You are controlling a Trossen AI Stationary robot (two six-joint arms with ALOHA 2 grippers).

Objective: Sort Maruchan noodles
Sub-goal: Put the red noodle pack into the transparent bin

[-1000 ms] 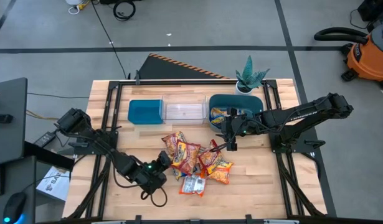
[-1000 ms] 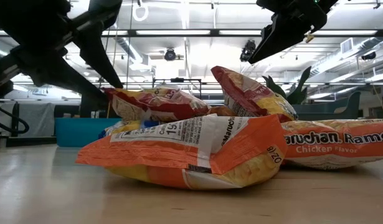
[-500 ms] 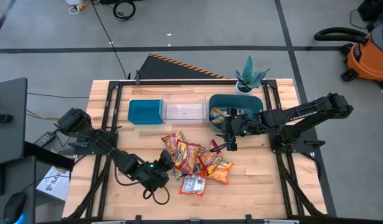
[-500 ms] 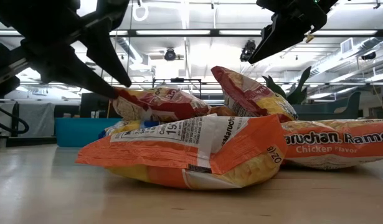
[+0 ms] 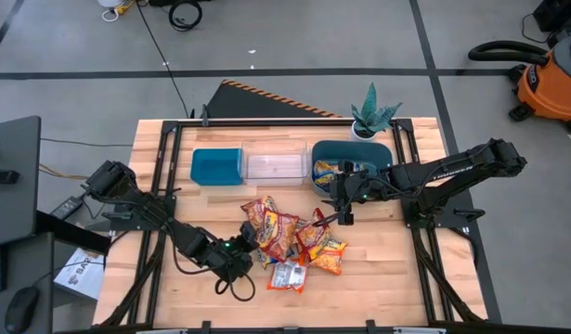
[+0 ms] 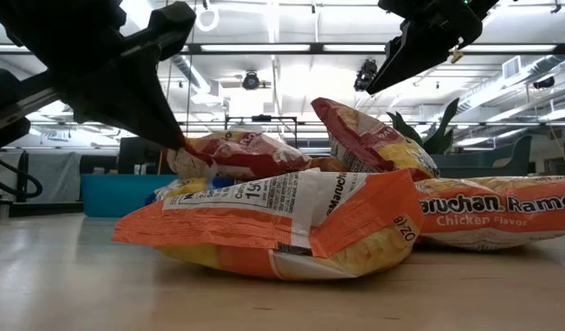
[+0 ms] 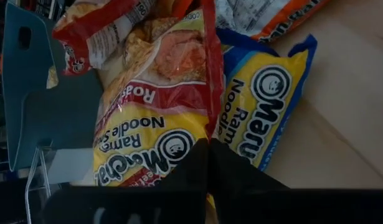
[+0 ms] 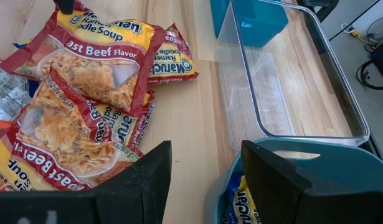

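Several Maruchan noodles [image 5: 290, 243] lie heaped mid-table [image 5: 387, 278]. The left gripper [image 5: 240, 252], at the heap's 9 o'clock edge, is clamped on a red Roast Beef packet [image 7: 160, 118]. The right gripper [image 5: 344, 219], fingers apart, hangs at the heap's 2 o'clock, beside the teal bin [image 5: 352, 153].

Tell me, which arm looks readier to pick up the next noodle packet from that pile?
Probably the left. Its gripper is already at the near-left edge of the noodle pile, pinching a red roast beef packet. The right gripper hangs open above the pile's far side, beside the round teal bin.
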